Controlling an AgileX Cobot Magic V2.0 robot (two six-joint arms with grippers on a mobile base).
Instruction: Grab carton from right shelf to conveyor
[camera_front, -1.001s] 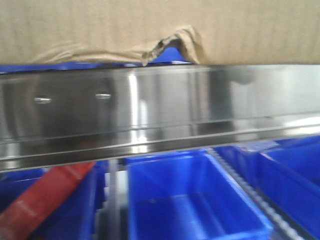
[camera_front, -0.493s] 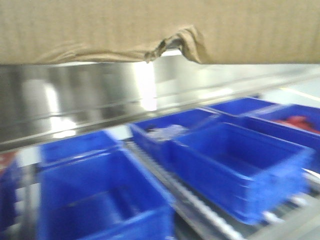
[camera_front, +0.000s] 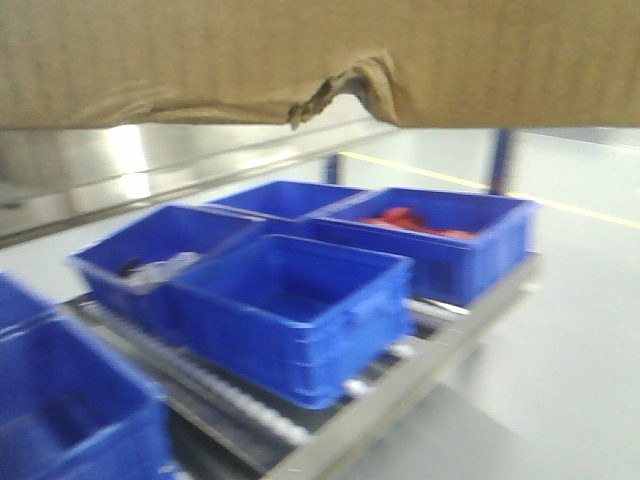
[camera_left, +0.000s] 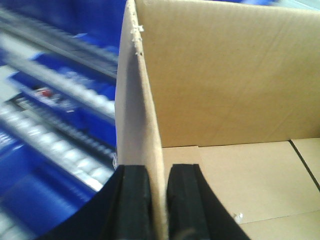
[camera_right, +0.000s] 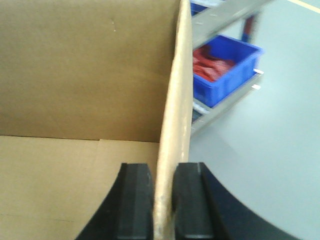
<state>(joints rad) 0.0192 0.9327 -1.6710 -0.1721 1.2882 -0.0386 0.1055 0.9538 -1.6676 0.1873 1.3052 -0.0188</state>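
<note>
Two grippers carry the load at this moment. The left gripper (camera_left: 159, 200) has its black pads (camera_left: 134, 200) pressed onto the upright left side wall of the large brown corrugated cardboard carton (camera_left: 220, 75), one pad outside the wall and one inside the open top. The right gripper (camera_right: 162, 200) pinches the opposite side wall in the same manner.

Note the governing relation: the carton lies between the two arms, with its span running across your front from one gripper to the other. Neither arm is nearer, so treat both grips as one rigid pair.

In the front view the carton fills the top of the picture. Its bottom edge, with a ragged tear (camera_front: 340, 90), sits above the polished stainless-steel shelf (camera_front: 70, 170) at the left and over the blue plastic bins (camera_front: 290, 300) on the roller rack (camera_front: 250, 410). Judged from this, the carton hangs free of the shelf, though the contact line itself is not visible. The front view is blurred, so read fine detail with caution.

No conveyor can be made out for certain in any view, and its direction from the carton cannot be told. Bare grey floor (camera_front: 580, 300) lies to the right.

Caution: each wall is thin single board held only at its rim. If one arm leads the other, the wall is likely to bend or slip out of the pads
</note>
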